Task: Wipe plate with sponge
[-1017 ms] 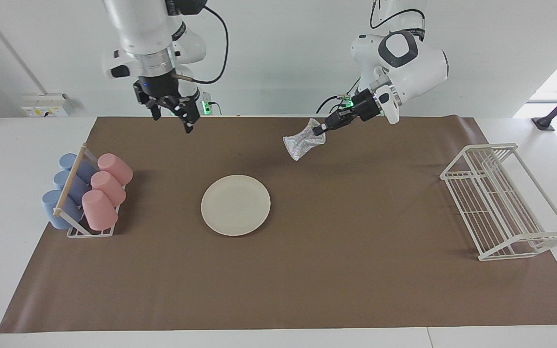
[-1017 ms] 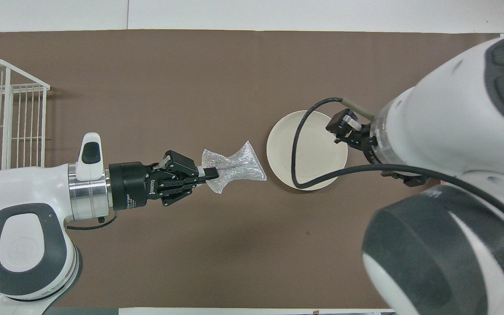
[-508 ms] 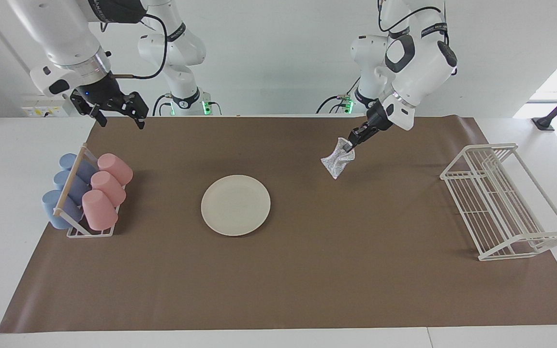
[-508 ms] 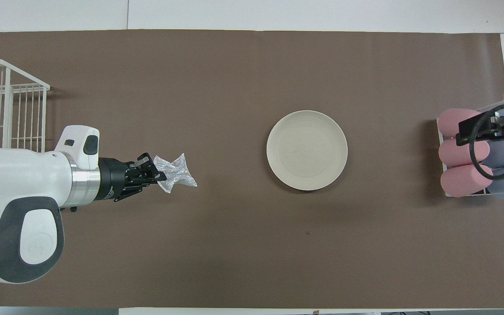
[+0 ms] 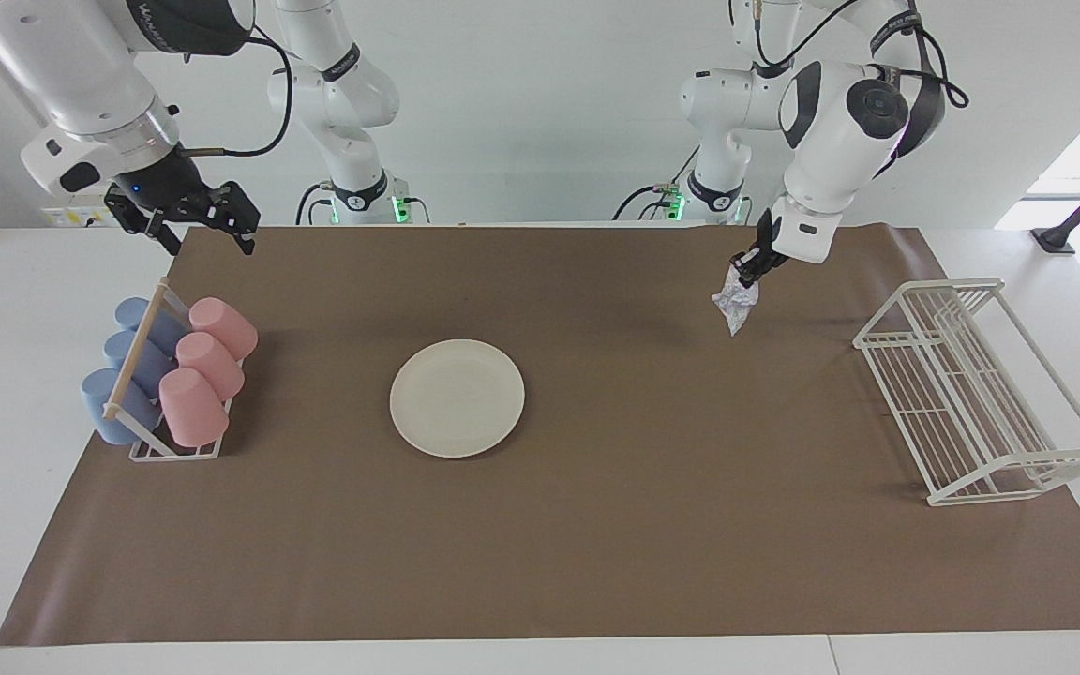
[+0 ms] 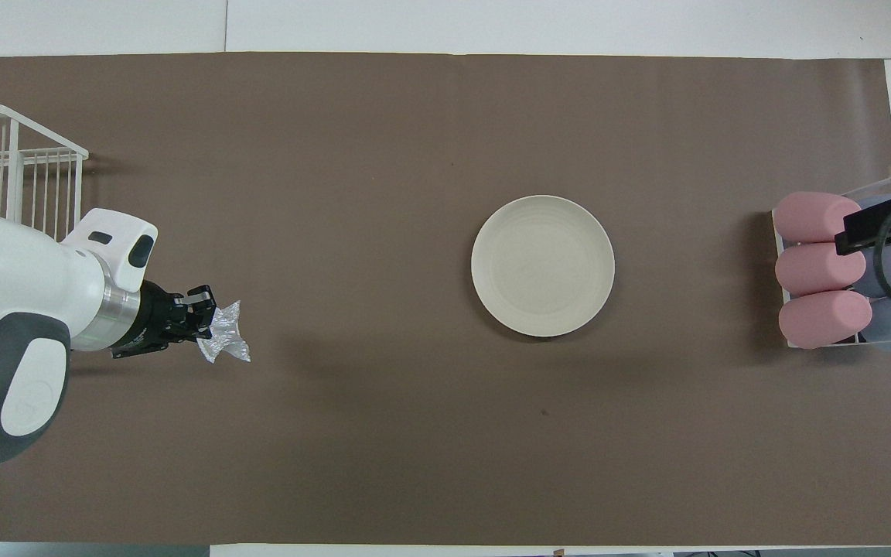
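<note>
Your left gripper [image 5: 752,269] pinches the sponge [image 5: 733,305] over the bench mat; the plate [image 6: 543,265] lies at its 3 o'clock overhead, well apart. Right gripper [image 5: 193,217] waits, fingers spread.

white wall [image 5: 540,103], white table [image 5: 24,309], brown mat [image 5: 596,525].

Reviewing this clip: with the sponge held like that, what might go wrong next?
The left gripper pinches the sponge by one corner, so most of it dangles and could slip out. It hangs over the mat toward the wire rack, well apart from the plate, so wiping may not resume. The right gripper waits over the cup rack's end.
</note>
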Robot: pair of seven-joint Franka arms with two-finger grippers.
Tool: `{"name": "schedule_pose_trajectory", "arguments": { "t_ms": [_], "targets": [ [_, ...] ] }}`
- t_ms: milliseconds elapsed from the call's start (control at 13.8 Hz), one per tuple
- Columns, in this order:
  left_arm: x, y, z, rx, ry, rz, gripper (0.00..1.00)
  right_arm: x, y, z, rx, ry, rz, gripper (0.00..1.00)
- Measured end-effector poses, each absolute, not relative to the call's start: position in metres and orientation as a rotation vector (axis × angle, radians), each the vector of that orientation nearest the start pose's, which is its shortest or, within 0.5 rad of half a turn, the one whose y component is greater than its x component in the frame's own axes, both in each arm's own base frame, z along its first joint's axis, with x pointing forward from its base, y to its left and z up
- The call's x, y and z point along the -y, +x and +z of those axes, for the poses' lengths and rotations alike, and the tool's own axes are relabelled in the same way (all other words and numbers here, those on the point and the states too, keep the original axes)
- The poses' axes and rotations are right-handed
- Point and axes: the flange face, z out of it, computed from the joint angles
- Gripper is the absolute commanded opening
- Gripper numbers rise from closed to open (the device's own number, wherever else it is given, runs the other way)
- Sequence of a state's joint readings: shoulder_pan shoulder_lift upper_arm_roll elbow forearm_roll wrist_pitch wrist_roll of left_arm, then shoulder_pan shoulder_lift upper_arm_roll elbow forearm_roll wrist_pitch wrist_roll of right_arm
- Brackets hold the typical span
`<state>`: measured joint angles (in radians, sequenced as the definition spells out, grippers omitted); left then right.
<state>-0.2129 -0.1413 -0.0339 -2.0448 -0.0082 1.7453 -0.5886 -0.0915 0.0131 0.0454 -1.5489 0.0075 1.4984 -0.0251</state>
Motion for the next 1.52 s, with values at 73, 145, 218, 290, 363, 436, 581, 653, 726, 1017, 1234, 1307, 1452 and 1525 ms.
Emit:
{"name": "schedule_pose_trajectory", "arguments": {
  "t_ms": [73,145,218,290,363,436,581,653,726,1017,1234,1307,1452,1525],
  "targets": [
    [0.118,0.488,0.495,0.489,-2.958,0.217,0.0,0.022,0.552,0.616,-0.025,-3.13,0.094,1.0],
    [0.114,0.493,0.499,0.454,-2.889,0.203,0.0,0.022,0.552,0.613,-0.026,-3.13,0.098,1.0],
    [0.109,0.499,0.503,0.425,-2.82,0.186,0.0,0.024,0.552,0.612,-0.03,-3.13,0.1,1.0],
    [0.105,0.504,0.507,0.399,-2.749,0.169,0.0,0.025,0.552,0.612,-0.033,-3.13,0.1,1.0],
    [0.102,0.509,0.51,0.369,-2.676,0.144,0.0,0.026,0.551,0.614,-0.037,-3.13,0.097,1.0],
    [0.101,0.513,0.512,0.335,-2.603,0.115,0.0,0.027,0.55,0.615,-0.038,-3.13,0.094,1.0],
    [0.1,0.52,0.513,0.279,-2.482,0.061,0.0,0.026,0.55,0.615,-0.038,-3.13,0.094,1.0],
    [0.097,0.524,0.513,0.257,-2.424,0.029,0.0,0.027,0.55,0.614,-0.038,-3.13,0.095,1.0],
    [0.094,0.53,0.516,0.241,-2.37,-0.005,0.0,0.027,0.55,0.614,-0.038,-3.13,0.096,1.0],
    [0.083,0.566,0.527,0.213,-2.195,-0.119,0.0,0.027,0.55,0.612,-0.04,-3.13,0.102,1.0],
    [0.069,0.587,0.522,0.199,-2.127,-0.16,0.0,0.027,0.55,0.613,-0.039,-3.13,0.1,1.0],
    [0.062,0.594,0.514,0.186,-2.105,-0.166,0.0,0.026,0.549,0.613,-0.037,-3.13,0.099,1.0],
    [0.049,0.608,0.487,0.156,-2.057,-0.138,0.0,0.024,0.549,0.614,-0.031,-3.13,0.097,1.0],
    [0.046,0.614,0.469,0.16,-2.043,-0.12,0.0,0.023,0.549,0.615,-0.028,-3.13,0.096,1.0]
  ]
}}
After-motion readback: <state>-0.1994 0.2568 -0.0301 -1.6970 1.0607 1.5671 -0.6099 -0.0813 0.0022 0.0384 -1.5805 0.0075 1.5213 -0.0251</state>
